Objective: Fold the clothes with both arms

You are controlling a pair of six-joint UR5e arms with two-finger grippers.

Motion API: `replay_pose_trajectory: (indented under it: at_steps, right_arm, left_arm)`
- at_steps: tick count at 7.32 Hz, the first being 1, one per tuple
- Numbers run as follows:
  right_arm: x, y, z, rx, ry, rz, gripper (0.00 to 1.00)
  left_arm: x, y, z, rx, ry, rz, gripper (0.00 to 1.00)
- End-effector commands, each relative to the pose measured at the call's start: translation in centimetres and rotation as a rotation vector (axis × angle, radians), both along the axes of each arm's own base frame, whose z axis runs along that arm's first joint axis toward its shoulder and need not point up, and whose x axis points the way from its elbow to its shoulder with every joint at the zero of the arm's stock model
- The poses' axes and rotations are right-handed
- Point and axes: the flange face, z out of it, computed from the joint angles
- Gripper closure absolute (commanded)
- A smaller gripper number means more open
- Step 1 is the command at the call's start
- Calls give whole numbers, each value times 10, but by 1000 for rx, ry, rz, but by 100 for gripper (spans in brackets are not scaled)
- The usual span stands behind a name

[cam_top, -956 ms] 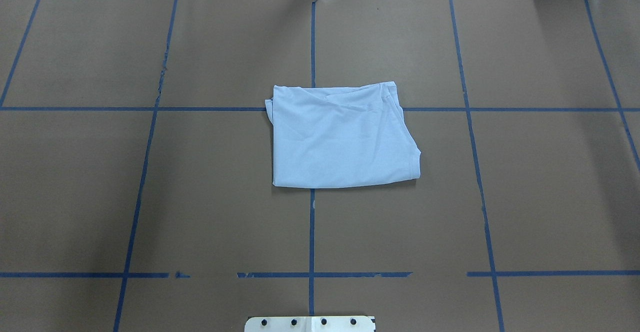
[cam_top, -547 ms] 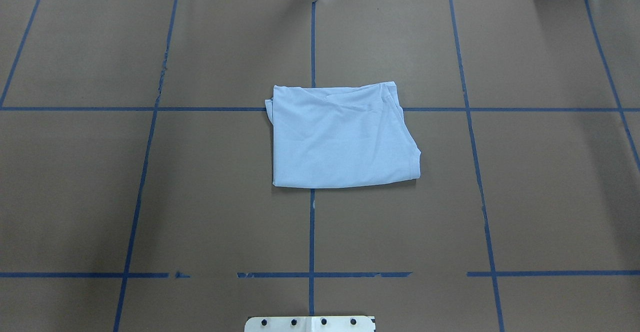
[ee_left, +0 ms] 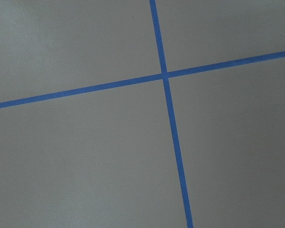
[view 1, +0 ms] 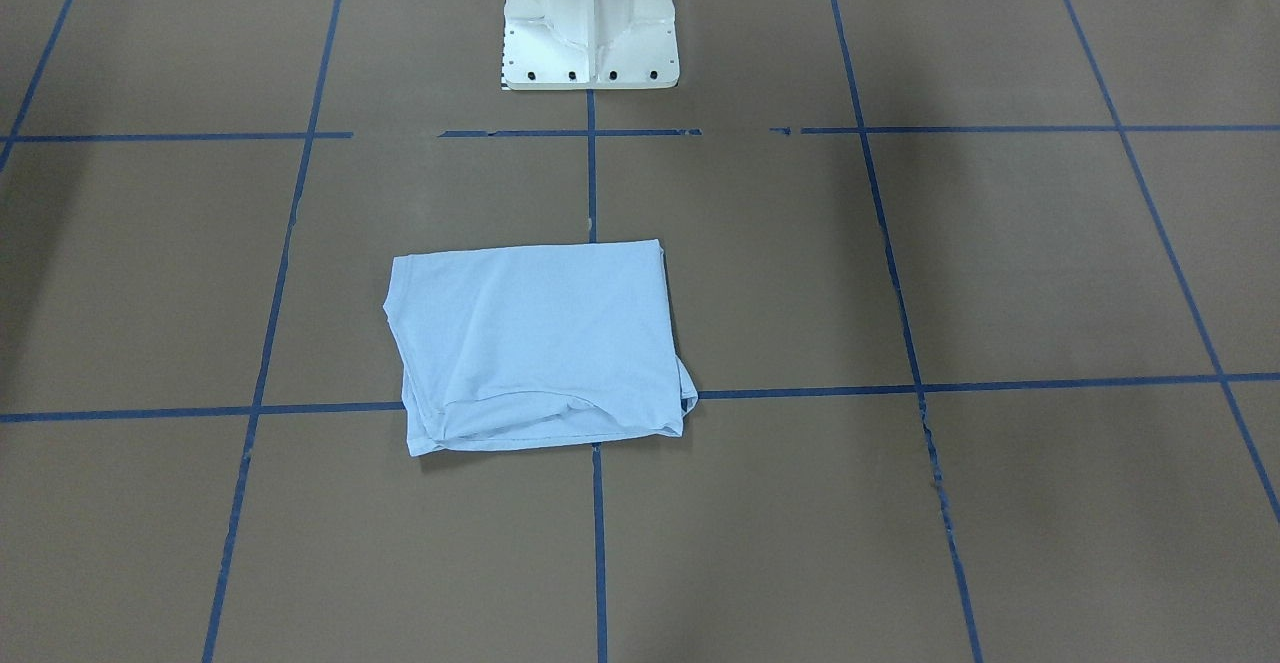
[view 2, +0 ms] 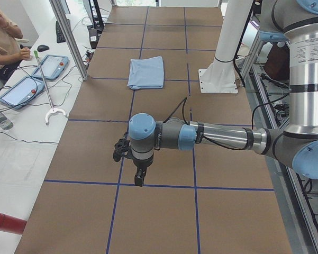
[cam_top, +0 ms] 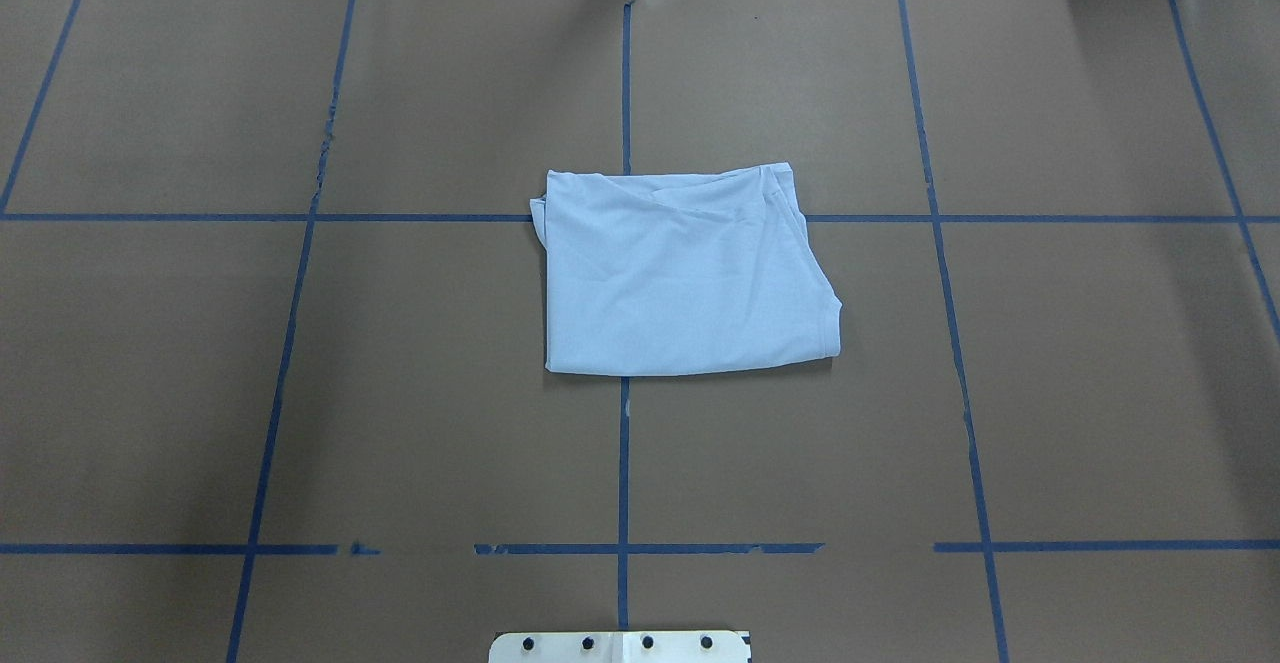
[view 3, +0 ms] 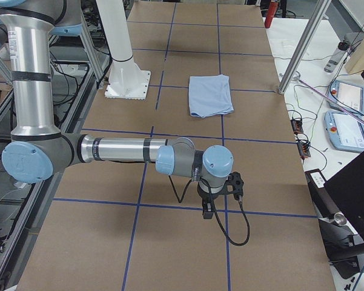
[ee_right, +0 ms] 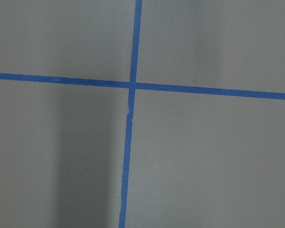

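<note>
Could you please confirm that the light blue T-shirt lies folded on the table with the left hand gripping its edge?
Not quite. The T-shirt does lie folded on the table, but the left hand is not gripping its edge. The exterior left view shows that hand hanging over the table well apart from the T-shirt, and nothing touches the cloth.

Both arms match: left arm (view 2: 222, 137) and right arm (view 3: 118, 150) are silver-grey tubes with chunky light blue joint caps (view 2: 142, 126) and thin black cables (view 3: 233, 244) looping off the wrists. The left gripper (view 2: 139, 180) and right gripper (view 3: 206, 211) are plain black. White flared pedestal (view 1: 590, 13), dark bolts (view 1: 572, 75) along its base plate.
</note>
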Motion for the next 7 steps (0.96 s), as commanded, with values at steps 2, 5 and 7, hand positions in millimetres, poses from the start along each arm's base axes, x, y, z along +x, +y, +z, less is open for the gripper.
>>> replay_pose_trajectory:
  at_steps: [2, 5, 7]
  right_arm:
    - [0, 10, 9, 75, 12, -6, 0]
    - [1, 12, 11, 94, 26, 10, 0]
    - [0, 10, 6, 40, 26, 76, 0]
  left_arm:
    - [1, 2, 2, -6, 8, 1, 0]
    - [1, 3, 3, -11, 8, -1, 0]
    - [1, 4, 4, -14, 8, -1, 0]
